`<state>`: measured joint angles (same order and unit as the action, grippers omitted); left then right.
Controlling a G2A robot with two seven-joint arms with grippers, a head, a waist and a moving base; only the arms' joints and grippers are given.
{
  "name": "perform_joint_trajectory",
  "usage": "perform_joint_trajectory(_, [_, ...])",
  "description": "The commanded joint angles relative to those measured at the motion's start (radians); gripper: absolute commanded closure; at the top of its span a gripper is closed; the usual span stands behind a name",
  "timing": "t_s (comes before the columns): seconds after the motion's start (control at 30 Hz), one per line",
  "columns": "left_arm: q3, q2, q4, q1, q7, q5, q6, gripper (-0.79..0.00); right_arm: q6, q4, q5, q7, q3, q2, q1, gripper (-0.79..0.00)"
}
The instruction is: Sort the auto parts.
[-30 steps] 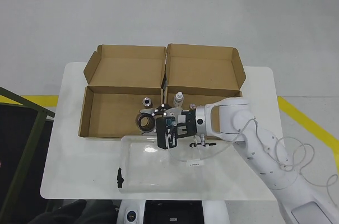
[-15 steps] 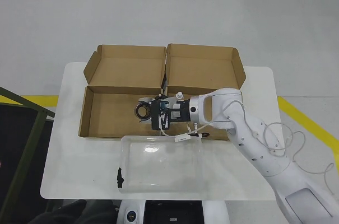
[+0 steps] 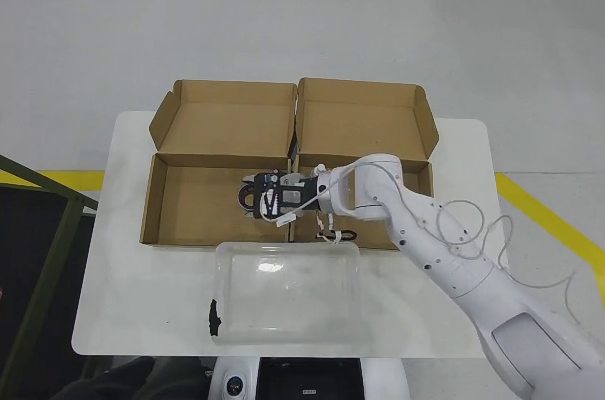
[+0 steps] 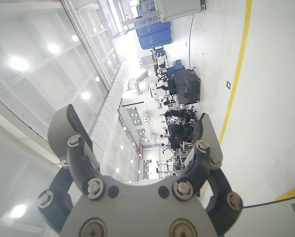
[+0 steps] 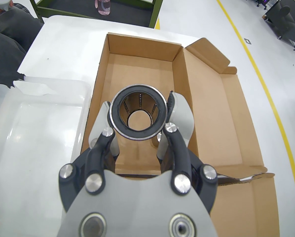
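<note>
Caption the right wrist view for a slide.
Right tool grips a cylindrical bearing over the open cardboard box, beside the clear plastic bin.

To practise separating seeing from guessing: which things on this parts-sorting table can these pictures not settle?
Top view: the arm covers much of the neighbouring cardboard box, so parts inside cannot be counted.
Right wrist view: the right gripper and its bearing hide the open box floor beneath.
Top view: the black piece at the rim of the clear bin is too small to identify.

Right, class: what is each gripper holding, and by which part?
The right gripper clamps a cylindrical bearing sleeve by its outer wall, one finger on each side; the left gripper holds nothing.
</note>
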<state>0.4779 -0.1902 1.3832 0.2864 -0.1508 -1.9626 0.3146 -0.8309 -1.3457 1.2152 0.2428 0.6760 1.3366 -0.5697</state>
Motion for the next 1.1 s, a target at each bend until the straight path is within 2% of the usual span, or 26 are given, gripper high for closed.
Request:
perform_joint_trajectory(0.0, [0.000, 0.000, 0.000, 0.000, 0.000, 0.000, 0.000, -0.785, 0.002, 0.024, -0.005, 0.001, -0.013, 0.008, 0.008, 0.000])
perform_joint_trajectory(0.73, [0.000, 0.000, 0.000, 0.000, 0.000, 0.000, 0.000, -0.785, 0.032, 0.272, -0.043, 0.055, -0.135, 0.108, 0.090, 0.000])
perform_joint_trajectory(0.83, [0.000, 0.000, 0.000, 0.000, 0.000, 0.000, 0.000, -0.785, 0.036, 0.297, -0.039, 0.057, -0.146, 0.120, 0.096, -0.068])
perform_joint_trajectory(0.97, [0.000, 0.000, 0.000, 0.000, 0.000, 0.000, 0.000, -0.785, 0.036, 0.326, -0.031, 0.056, -0.155, 0.132, 0.101, -0.092])
perform_joint_trajectory(1.07, [0.000, 0.000, 0.000, 0.000, 0.000, 0.000, 0.000, -0.785, 0.032, 0.344, -0.023, 0.050, -0.157, 0.139, 0.104, -0.154])
